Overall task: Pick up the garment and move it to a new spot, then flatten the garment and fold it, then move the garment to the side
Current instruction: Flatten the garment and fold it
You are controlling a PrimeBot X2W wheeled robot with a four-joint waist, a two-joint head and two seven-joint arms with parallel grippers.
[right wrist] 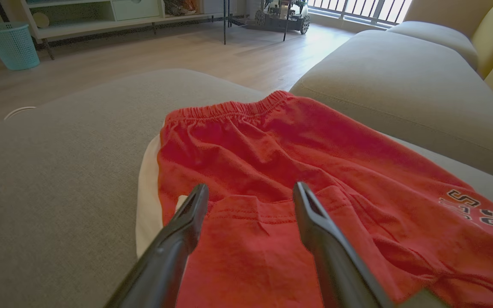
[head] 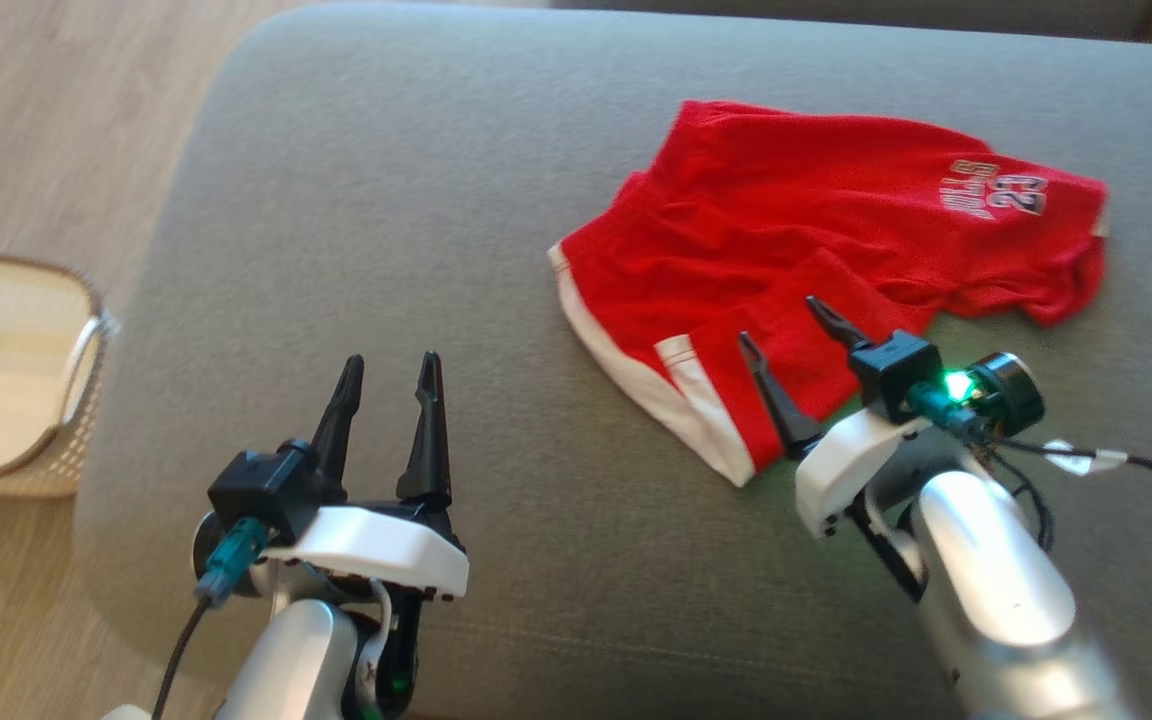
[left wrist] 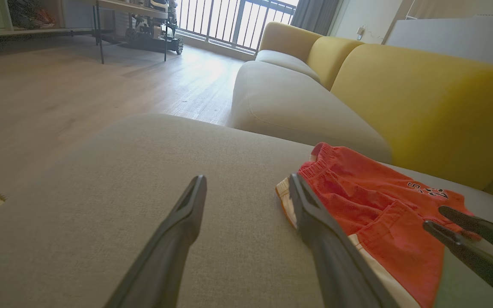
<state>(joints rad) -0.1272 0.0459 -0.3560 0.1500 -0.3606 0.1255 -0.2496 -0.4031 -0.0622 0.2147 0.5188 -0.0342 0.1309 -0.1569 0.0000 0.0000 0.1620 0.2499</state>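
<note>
Red shorts (head: 816, 240) lie rumpled on a grey cushion (head: 416, 200); the right gripper (head: 779, 320), splayed wide, seems just above them, the left gripper (head: 392, 360) splayed beside.

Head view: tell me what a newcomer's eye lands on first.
The rumpled red fabric shorts with white side trim stand out, lying right of centre on the grey fabric sofa cushion. The right tool hovers open over their near leg, while the left tool is open above bare cushion. A pale woven basket sits on the floor at the left edge.
</note>
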